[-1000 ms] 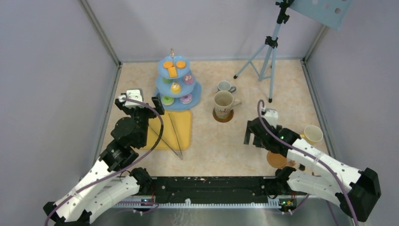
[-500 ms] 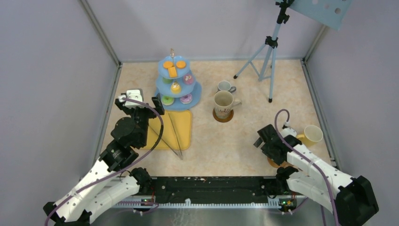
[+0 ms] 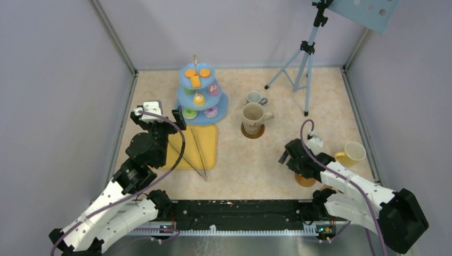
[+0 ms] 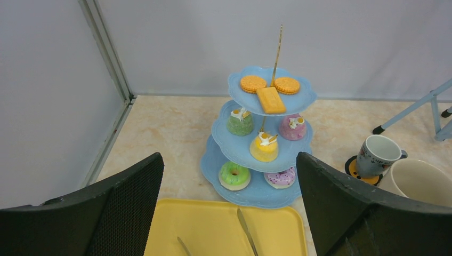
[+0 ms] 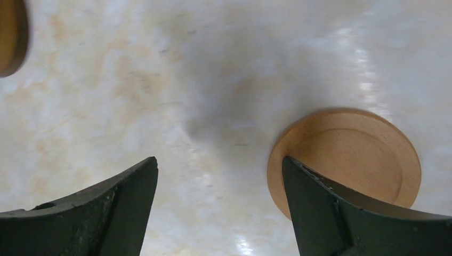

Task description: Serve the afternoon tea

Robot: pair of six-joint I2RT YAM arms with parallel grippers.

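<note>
The light-blue three-tier stand [image 3: 220, 108] holds orange, green, purple and yellow pastries; it also shows in the left wrist view [image 4: 215, 162]. My left gripper [image 3: 160, 118] [image 4: 229, 213] is open and empty, hovering over the yellow tray just in front of the stand. The grey mug [image 3: 255, 98] [image 4: 376, 154] and the cream mug [image 3: 252, 116] each stand on a coaster. My right gripper [image 3: 290, 157] [image 5: 219, 176] is open and empty, low over the table. Its right finger [image 5: 341, 213] overlaps the left edge of a bare brown coaster [image 3: 305, 180] [image 5: 346, 154].
A flat yellow tray [image 3: 209, 140] with metal tongs [image 3: 200, 152] lies in front of the stand. A yellow mug [image 3: 354, 153] stands at the right. A tripod [image 3: 305, 58] stands at the back right. A brown rounded edge [image 5: 10, 32] shows at the right wrist view's top left.
My right gripper moved nearer and down toward the bare coaster, then shifted slightly left. The left arm has not moved.
</note>
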